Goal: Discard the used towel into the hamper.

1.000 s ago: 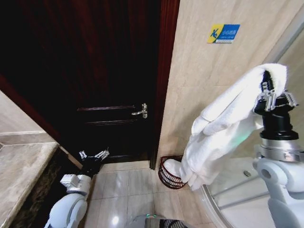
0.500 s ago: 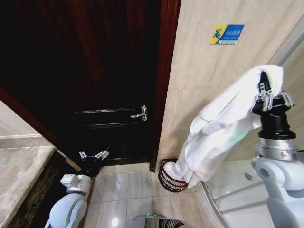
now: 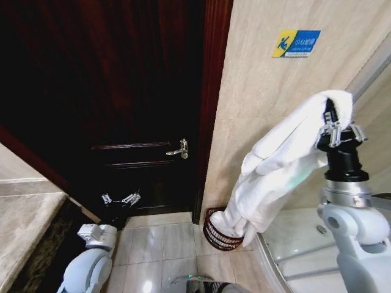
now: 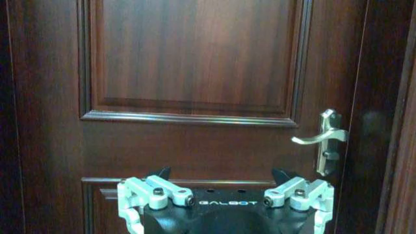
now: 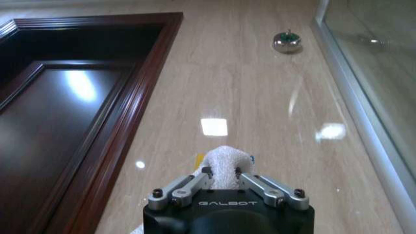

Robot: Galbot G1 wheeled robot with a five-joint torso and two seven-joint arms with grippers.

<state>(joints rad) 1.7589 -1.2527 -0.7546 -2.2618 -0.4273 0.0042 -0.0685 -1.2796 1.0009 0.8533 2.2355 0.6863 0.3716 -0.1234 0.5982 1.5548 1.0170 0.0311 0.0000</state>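
— Where was the small round reddish-brown open-weave wicker hamper [image 3: 223, 232] found?

— It was seen on the pale glossy floor tiles [image 3: 160, 247], at the foot of the beige stone-tiled wall [image 3: 263, 116], just beside the dark red-brown wooden door frame [image 3: 211, 104]. Its far rim was hidden by cloth.

— And the towel?

— The white terry towel [image 3: 276, 169] was held high above and to the right of the hamper. Its upper end was clamped in the right gripper [image 3: 335, 127], whose fingers were closed narrowly on a fold; in the right wrist view a tuft of towel [image 5: 223, 165] was pinched at the right gripper [image 5: 223, 176]. From there the cloth was draped down and leftward, and its lowest folds were seen over the hamper's opening; whether they touched the wicker could not be told.

— Was the left arm engaged?

— The left gripper [image 3: 120, 199] was held low, well to the left of the hamper, in front of the dark panelled wooden door [image 3: 116, 91]. Its fingers were spread wide and nothing was held; in the left wrist view the left gripper [image 4: 225, 192] was pointed at the door, with the silver lever handle [image 4: 322, 139] off to one side.

— Anything else near the hamper?

— A blue and yellow caution sign [image 3: 295, 43] was fixed on the wall high above it.
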